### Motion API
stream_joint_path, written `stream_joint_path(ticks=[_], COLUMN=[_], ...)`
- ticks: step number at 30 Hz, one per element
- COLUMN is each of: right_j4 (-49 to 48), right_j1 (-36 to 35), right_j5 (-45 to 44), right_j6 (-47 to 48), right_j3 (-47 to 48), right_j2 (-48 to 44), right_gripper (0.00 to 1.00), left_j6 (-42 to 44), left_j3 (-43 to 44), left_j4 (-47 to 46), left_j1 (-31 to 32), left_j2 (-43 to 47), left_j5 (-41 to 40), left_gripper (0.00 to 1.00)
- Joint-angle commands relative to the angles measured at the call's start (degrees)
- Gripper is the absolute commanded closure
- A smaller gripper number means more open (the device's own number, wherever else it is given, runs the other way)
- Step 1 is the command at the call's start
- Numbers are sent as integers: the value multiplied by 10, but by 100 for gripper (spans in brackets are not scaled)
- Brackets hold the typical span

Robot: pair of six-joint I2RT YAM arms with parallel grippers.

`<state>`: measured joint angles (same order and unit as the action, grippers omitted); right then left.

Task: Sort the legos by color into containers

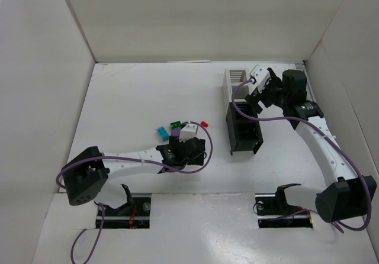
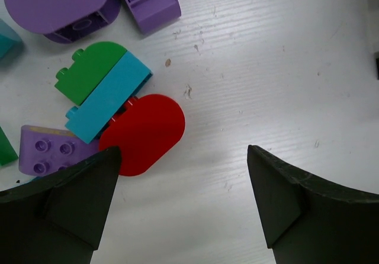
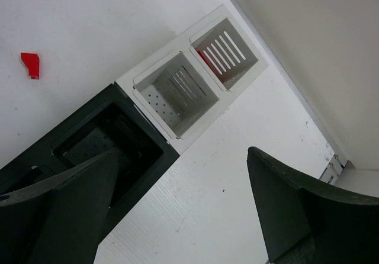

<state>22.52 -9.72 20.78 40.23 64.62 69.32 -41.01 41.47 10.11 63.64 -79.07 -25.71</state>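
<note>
In the left wrist view a loose pile of legos lies on the table: a red rounded brick (image 2: 142, 135), a cyan brick (image 2: 109, 98) against a green one (image 2: 89, 71), and purple pieces (image 2: 59, 6). My left gripper (image 2: 183, 151) is open and empty, its left finger beside the red brick. From above it (image 1: 185, 135) sits at the pile, with cyan (image 1: 161, 132), green (image 1: 175, 125) and red (image 1: 204, 124) bricks showing. My right gripper (image 3: 182, 153) is open and empty over the table beside the containers: white bins (image 3: 177, 95) and black bins (image 3: 112, 139).
The bin row (image 1: 240, 107) runs front to back right of centre, white bins far, black bins near. Something red (image 3: 204, 60) lies in the farthest white bin. A small red brick (image 3: 31, 64) lies on the table left of the row. White walls enclose the table.
</note>
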Motion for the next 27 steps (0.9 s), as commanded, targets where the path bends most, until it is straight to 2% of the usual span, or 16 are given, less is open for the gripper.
stream_joint_path(ticks=[1,8,17,22,27], right_j4=[-20,-20,-25,-25,-25], right_j1=[2,2,2,2,2], right_j5=[3,3,3,3,3], right_j6=[-9,-9,-9,-9,-9], right_j3=[1,1,-5,-5,-5], right_j2=[-14,-14,-14,-14,-14], right_gripper=[6,6,6,6,6], left_j6=[-42,-79,-91,-74,-53], left_j3=[2,-9,-50,-50,-13], left_j4=[39,78,71,46,23], left_j1=[4,17,17,17,17], left_j2=[-35,2,81,55,5], left_j5=[3,-3,-3,-3,-18], left_gripper=[15,15,14,14,14])
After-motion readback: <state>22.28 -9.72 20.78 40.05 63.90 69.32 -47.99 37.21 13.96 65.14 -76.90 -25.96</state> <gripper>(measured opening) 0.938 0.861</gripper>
